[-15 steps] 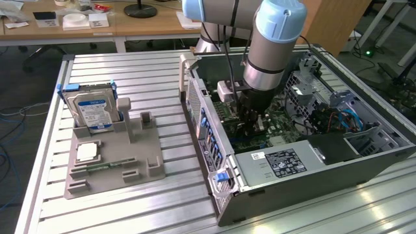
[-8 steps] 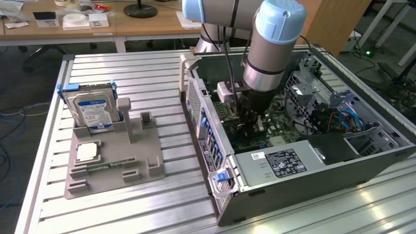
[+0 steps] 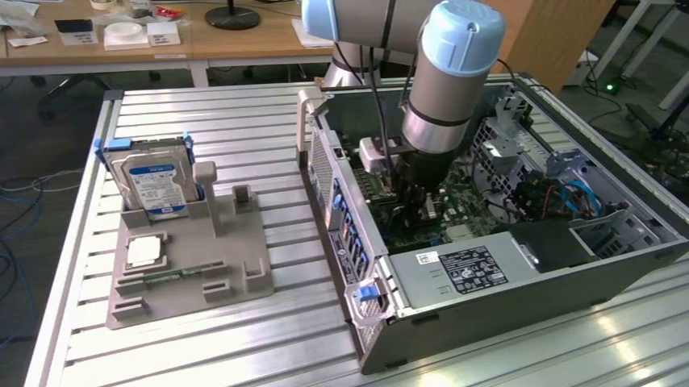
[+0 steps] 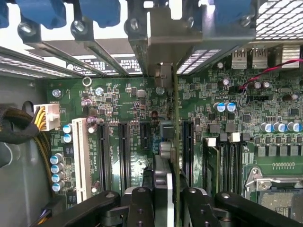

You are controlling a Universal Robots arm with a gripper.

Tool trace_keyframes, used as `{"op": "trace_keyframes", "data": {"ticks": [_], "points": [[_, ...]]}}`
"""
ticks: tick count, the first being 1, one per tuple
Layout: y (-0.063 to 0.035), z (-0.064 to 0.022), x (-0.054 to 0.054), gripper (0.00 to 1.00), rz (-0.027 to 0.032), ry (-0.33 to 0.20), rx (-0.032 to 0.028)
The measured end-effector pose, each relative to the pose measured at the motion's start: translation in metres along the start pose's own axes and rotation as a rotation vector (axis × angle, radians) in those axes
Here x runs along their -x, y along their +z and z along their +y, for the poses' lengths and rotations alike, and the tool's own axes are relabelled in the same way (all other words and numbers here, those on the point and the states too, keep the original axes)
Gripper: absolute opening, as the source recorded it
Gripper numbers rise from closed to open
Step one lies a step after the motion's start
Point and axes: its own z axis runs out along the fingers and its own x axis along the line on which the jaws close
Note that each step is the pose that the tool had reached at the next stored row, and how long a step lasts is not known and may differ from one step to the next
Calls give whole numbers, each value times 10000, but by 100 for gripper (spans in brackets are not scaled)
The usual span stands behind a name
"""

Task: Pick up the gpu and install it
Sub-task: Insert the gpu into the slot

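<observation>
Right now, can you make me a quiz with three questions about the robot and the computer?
1. Where is the end effector?
A. Inside the open computer case
B. Over the grey holder
C. Above the wooden desk

2. What colour is the motherboard?
A. Red
B. Green
C. Yellow

3. What is happening with the gpu?
A. It lies on the grey holder
B. It has fallen on the floor
C. The end effector holds it over the motherboard

Answers:
1. A: in the exterior view the end effector reaches down inside the computer case.
2. B: the wrist view shows the motherboard is green.
3. C: the gpu stands edge-on, gripped between the fingers above the slots.
</observation>
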Motion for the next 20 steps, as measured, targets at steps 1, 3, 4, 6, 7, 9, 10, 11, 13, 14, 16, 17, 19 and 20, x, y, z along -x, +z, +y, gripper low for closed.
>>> {"op": "trace_keyframes", "data": {"ticks": [1, 3, 4, 6, 7, 9, 10, 11, 13, 14, 16, 17, 19, 20], "points": [[0, 0, 0, 28, 0, 0, -1], [0, 0, 0, 28, 0, 0, -2], [0, 0, 0, 28, 0, 0, -2], [0, 0, 0, 28, 0, 0, -2], [0, 0, 0, 28, 1, 0, -2], [0, 0, 0, 28, 0, 0, -2], [0, -1, 0, 28, 0, 0, -2], [0, -1, 0, 28, 0, 0, -2], [0, 0, 0, 28, 0, 0, -2], [8, 1, 4, 29, -27, 4, -4], [1, 0, 2, 29, -9, 3, -7], [-7, 0, 0, 35, 0, 2, -3], [-37, -2, 1, 35, -2, -1, -12], [-71, -3, 1, 35, -2, -2, -17]]}}
